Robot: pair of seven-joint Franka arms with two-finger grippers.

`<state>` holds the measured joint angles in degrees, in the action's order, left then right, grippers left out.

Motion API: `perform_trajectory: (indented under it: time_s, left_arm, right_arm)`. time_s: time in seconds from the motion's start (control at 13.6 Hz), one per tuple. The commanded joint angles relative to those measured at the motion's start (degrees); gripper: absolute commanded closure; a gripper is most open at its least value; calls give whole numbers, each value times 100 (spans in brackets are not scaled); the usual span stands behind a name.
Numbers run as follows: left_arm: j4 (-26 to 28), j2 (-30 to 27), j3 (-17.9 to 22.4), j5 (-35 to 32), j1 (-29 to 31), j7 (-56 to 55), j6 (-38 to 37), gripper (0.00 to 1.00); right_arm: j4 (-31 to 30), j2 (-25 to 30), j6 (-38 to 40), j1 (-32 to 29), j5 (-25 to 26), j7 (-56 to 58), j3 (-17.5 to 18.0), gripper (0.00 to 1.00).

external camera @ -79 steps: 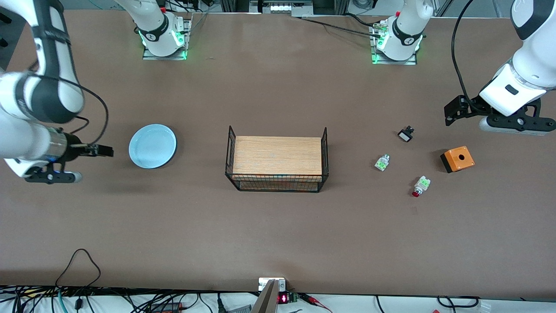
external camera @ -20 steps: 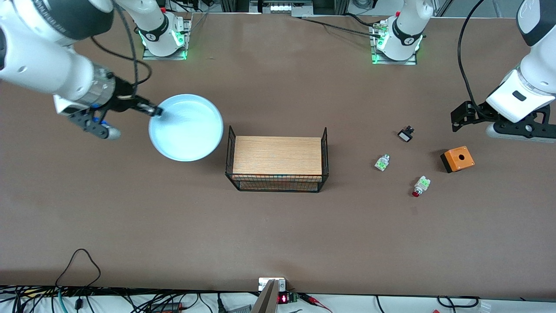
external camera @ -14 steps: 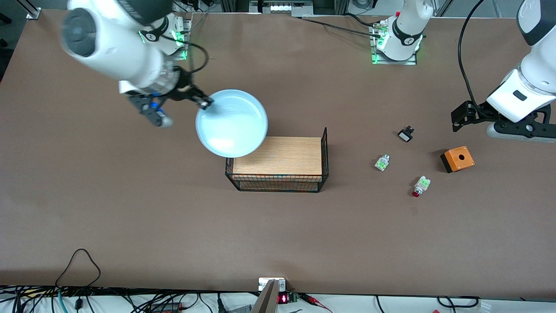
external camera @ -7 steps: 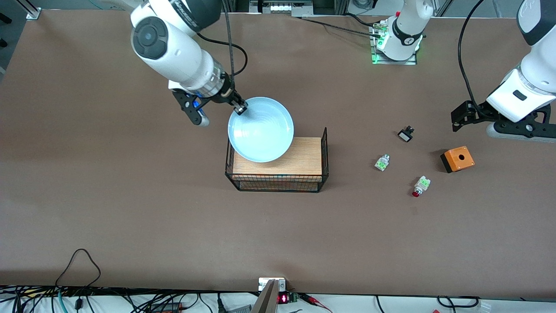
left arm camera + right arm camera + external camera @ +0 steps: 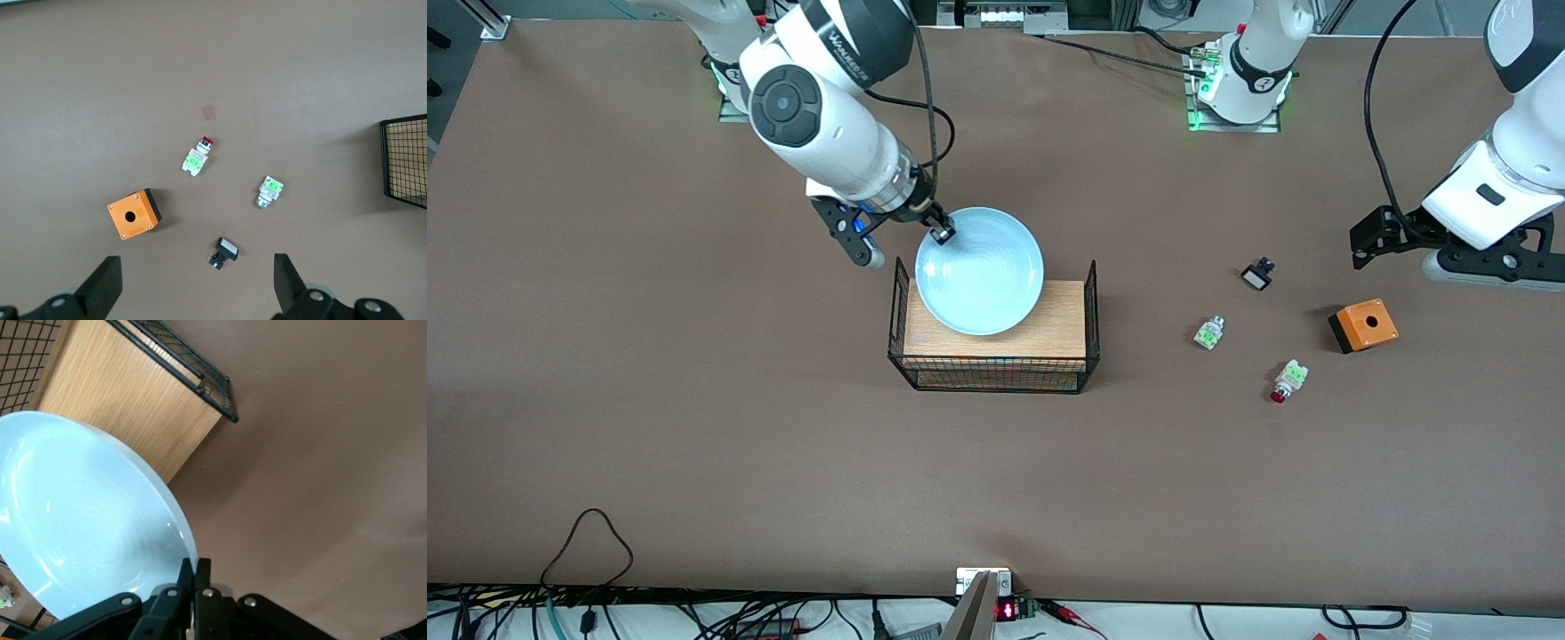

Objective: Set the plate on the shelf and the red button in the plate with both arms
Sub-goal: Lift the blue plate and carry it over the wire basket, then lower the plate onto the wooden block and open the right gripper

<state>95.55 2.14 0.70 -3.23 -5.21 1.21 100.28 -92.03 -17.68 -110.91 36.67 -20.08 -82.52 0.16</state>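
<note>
My right gripper [image 5: 941,233] is shut on the rim of the pale blue plate [image 5: 980,270] and holds it over the wooden block in the wire basket [image 5: 1092,293]. In the right wrist view my right gripper [image 5: 195,568] pinches the plate [image 5: 80,533] by its edge. The red button [image 5: 1286,380] lies on the table toward the left arm's end, nearer the front camera than the orange box [image 5: 1363,324]. It also shows in the left wrist view [image 5: 197,155]. My left gripper [image 5: 1356,242] is open and empty, up over the table near the orange box; in the left wrist view my left gripper [image 5: 193,287] shows wide apart.
A white-green button without a red cap [image 5: 1208,333] and a small black-and-white button [image 5: 1256,274] lie between the basket and the orange box. The basket holds a wooden block [image 5: 1049,331]. Cables run along the table's front edge.
My right arm has carried the plate from beside the basket to over the wooden block, and higher. The left arm has not moved.
</note>
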Motion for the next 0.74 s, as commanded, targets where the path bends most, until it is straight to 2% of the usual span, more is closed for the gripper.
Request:
perform_trajectory:
  time_s: [0.0, 0.66]
  left_arm:
    - [-203, 85, 1, -55, -6, 99, -131, 0]
    - [-203, 85, 1, -55, -6, 99, -140, 0]
  right_arm:
    - [159, -183, -115, 77, -92, -71, -68, 100]
    - [142, -570, -537, 104, -13, 192, -86, 100]
